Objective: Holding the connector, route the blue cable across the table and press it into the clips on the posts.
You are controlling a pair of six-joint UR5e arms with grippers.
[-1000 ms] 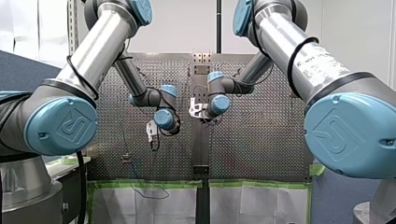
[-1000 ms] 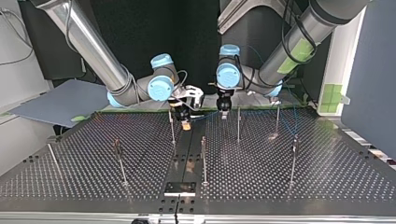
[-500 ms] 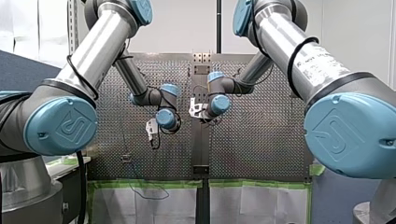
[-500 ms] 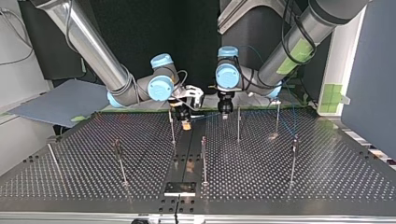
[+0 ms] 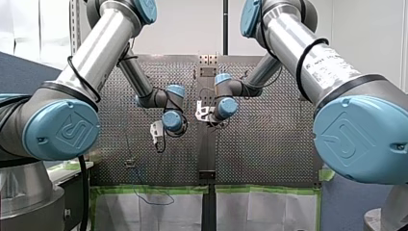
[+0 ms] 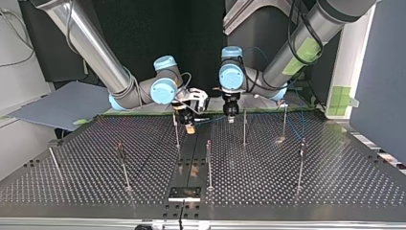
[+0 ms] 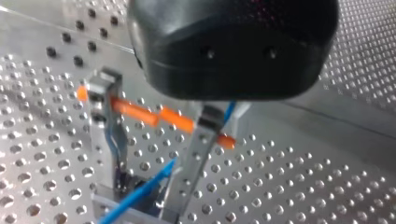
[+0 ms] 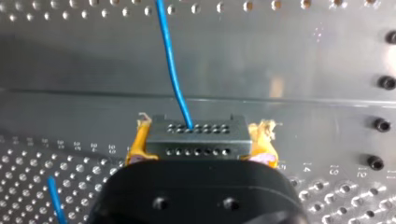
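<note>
Shifted since a second ago: my left wrist, slightly toward centre. Top view, left to right. Item: my right tool, pointing down, yellow pads clamped on the connector. Item: blue cable, strung between tools, unclipped. Item: my left tool, vertical, cable through it; whether it grips, I cannot tell. Risk: overtightening drags cable from connector.

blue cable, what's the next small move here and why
Probably carry the connector slightly on past the thin post beside it. My right gripper is shut on the connector, the blue cable runs from it to my left gripper, and I cannot see it seated in that post's clip.
</note>
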